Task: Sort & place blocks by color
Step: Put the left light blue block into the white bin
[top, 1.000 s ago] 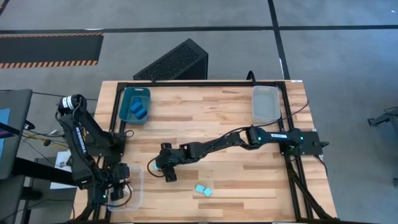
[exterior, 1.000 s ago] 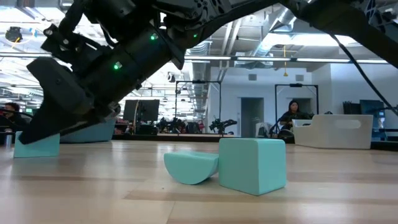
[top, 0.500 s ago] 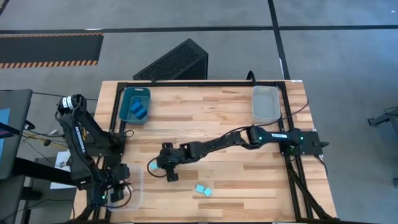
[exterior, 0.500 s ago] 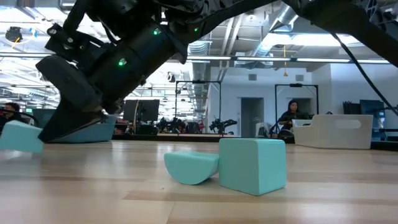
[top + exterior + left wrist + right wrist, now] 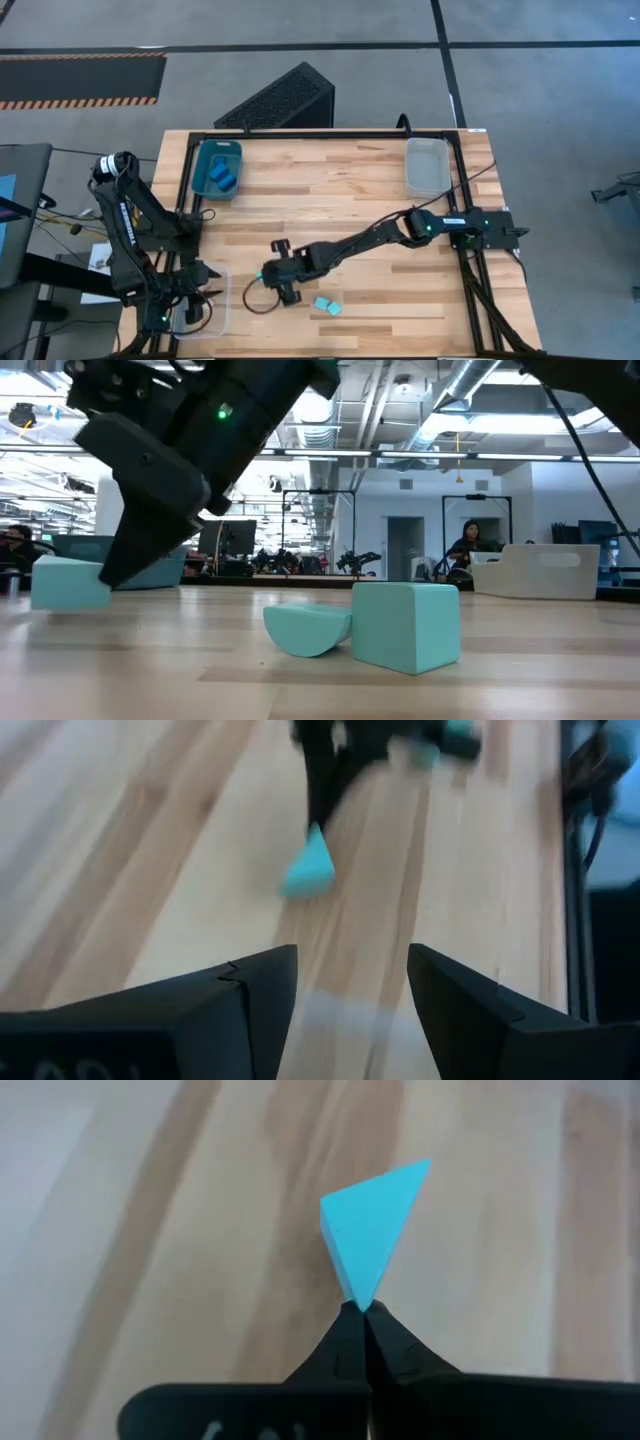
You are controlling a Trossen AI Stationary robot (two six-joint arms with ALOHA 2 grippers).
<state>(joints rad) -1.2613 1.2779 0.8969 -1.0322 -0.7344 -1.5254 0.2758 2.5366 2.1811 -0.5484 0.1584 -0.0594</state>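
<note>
Turquoise block [image 5: 372,1230] at right gripper [image 5: 362,1312] tips

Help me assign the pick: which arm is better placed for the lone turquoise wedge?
Right: the right gripper touches the turquoise wedge at its corner, while the left gripper hangs farther off by the clear bin.

Seen level across the wooden counter [image 5: 320,680], two turquoise blocks sit near the middle: a cube-like block [image 5: 406,625] upright, and a half-round block [image 5: 305,628] touching its side, curved face down. At the left edge another turquoise block [image 5: 70,582] shows beside the tip of a large dark robot hand [image 5: 150,480] coming down from above, a green light on its housing. Far behind, a person [image 5: 468,545] sits in the room.
</note>
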